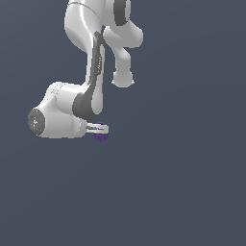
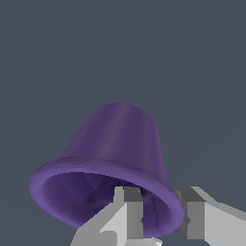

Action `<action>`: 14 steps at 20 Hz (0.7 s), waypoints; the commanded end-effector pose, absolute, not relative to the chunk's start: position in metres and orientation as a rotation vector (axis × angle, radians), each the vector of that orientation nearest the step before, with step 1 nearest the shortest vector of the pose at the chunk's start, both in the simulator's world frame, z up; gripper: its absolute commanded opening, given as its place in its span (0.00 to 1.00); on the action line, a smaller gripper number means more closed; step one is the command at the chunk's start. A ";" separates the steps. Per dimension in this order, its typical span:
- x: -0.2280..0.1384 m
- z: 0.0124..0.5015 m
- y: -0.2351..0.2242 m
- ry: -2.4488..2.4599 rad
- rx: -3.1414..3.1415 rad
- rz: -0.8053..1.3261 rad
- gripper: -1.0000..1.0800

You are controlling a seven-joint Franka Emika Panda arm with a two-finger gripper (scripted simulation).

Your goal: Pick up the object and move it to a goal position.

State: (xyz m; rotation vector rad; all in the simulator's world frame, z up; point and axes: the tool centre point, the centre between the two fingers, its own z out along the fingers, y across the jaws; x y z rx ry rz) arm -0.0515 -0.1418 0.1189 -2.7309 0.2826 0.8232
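Observation:
The object is a small dark purple cup (image 2: pixel 117 139), round and tapered, with its open rim turned toward the wrist camera. My gripper (image 2: pixel 161 214) has one finger (image 2: pixel 127 214) inside the cup's mouth and the other finger (image 2: pixel 194 216) outside, with the cup's wall pinched between them. In the exterior view the gripper (image 1: pixel 99 128) points toward the exterior view's right, and the purple cup (image 1: pixel 100 137) shows just under the fingertips, mostly hidden by them. Whether the cup rests on the surface or hangs clear of it does not show.
The plain dark grey-blue ground (image 1: pixel 182 182) fills both views. The white arm's links (image 1: pixel 91 57) rise above the gripper at the exterior view's upper left. No goal marker shows.

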 end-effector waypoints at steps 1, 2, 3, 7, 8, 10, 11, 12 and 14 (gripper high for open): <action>-0.058 0.142 -0.145 0.283 -2.732 0.820 0.00; -0.061 0.152 -0.147 0.283 -2.732 0.820 0.00; -0.064 0.162 -0.149 0.283 -2.732 0.820 0.00; -0.078 0.205 -0.156 0.284 -2.732 0.820 0.00; -0.081 0.215 -0.157 0.284 -2.732 0.820 0.00; -0.087 0.235 -0.161 0.284 -2.732 0.820 0.00; -0.090 0.245 -0.162 0.284 -2.732 0.820 0.00; -0.092 0.254 -0.164 0.284 -2.732 0.820 0.00; -0.097 0.271 -0.167 0.284 -2.732 0.820 0.00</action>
